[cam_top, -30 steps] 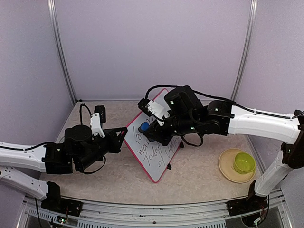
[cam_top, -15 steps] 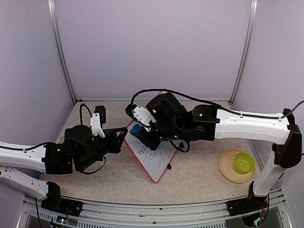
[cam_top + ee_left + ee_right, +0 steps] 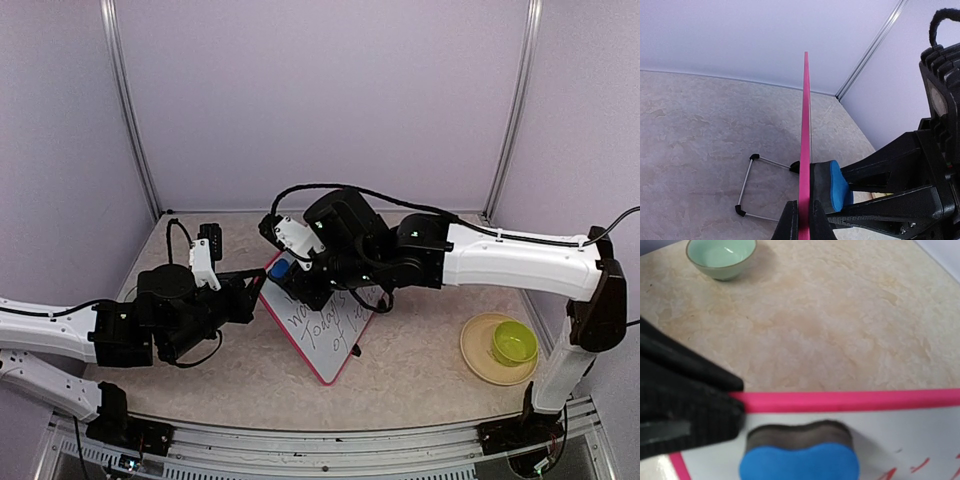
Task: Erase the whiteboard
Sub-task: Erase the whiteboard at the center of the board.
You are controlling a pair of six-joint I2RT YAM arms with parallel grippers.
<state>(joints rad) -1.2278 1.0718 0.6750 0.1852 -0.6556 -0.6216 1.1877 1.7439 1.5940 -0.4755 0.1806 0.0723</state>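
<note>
The left end effector (image 3: 262,289) is shown pressed shut on the left edge of the whiteboard (image 3: 335,345), with the thin pink rim pinched between its fingers from both faces. The whiteboard is propped tilted near the middle of the counter (image 3: 420,385) and is supported behind by a wire stand (image 3: 746,186) with small black feet. Dark handwriting (image 3: 322,322) is seen on the lower part of its front. At the upper left of the writing surface, just beside the left fingers, a blue eraser (image 3: 836,186) is pinched by the right end effector (image 3: 288,276), and its dark felt pad appears laid against the board. Well apart to the right, a yellow-green bowl (image 3: 514,343) is set on a tan plate (image 3: 476,358).
</note>
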